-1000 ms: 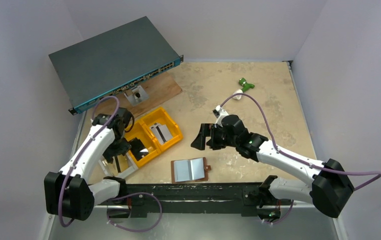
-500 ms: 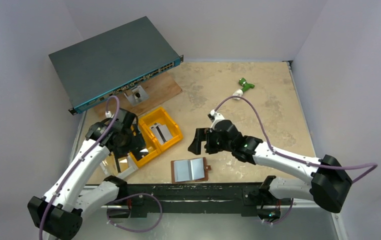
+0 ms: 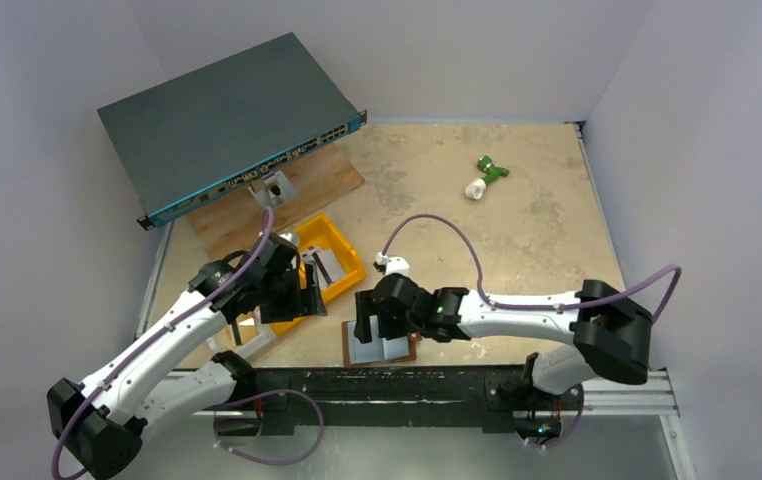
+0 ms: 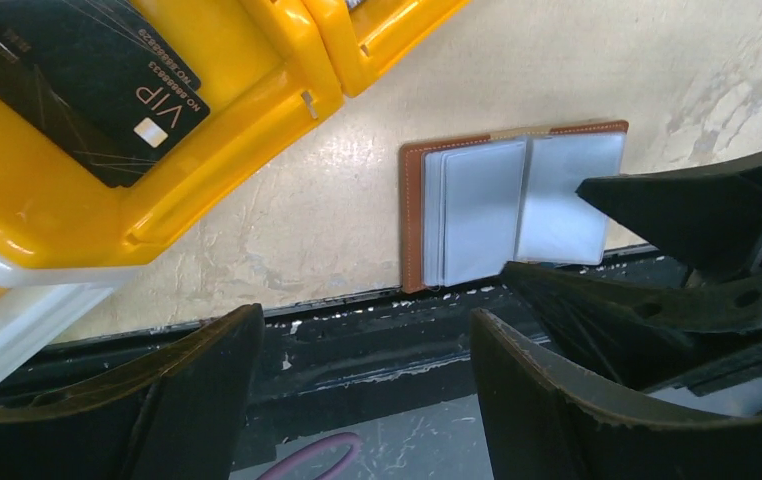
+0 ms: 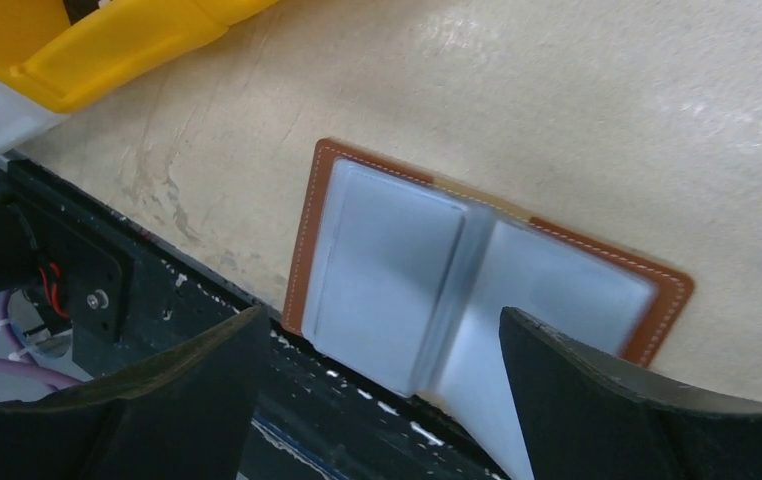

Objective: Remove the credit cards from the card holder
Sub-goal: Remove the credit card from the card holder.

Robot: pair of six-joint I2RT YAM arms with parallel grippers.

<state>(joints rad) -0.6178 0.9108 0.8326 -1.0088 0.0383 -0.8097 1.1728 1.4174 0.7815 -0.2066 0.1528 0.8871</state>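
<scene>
Overhead and wrist views, card holder at the near edge of the table. We see the card holder (image 3: pixel 403 350) lying open and flat on the table (image 3: pixel 517 230), just beside the black rail that carries the arm bases. From above, the right gripper (image 3: pixel 370 322) covers much of it. The brown left, right and near edges and some pale lining in both halves show.

In the right wrist view the brown stitched border (image 5: pixel 306 232) frames the plastic sleeves (image 5: pixel 393 268), pale grey-blue, in each half. Their near edges are blurred. We cannot tell how many sleeves are stacked, nor whether they reach past the leather. The right gripper (image 5: pixel 379 318) hangs above the holder with its jaws spread wide and nothing between them. Whether a finger touches the leather we cannot tell.

The left gripper (image 4: pixel 365 320) also stands wide and holds nothing. In its view the card holder (image 4: pixel 412 222) lies beyond its fingers, and the right gripper's dark fingers (image 4: pixel 692 208) cross the holder's right half. The yellow bin (image 4: pixel 287 62) is cut off at the frame's top and left. A black card (image 4: pixel 107 90) marked VIP lies inside it, partly out of frame.

From above, the left gripper (image 3: pixel 302 290) hides part of the yellow bin (image 3: pixel 349 262).
</scene>
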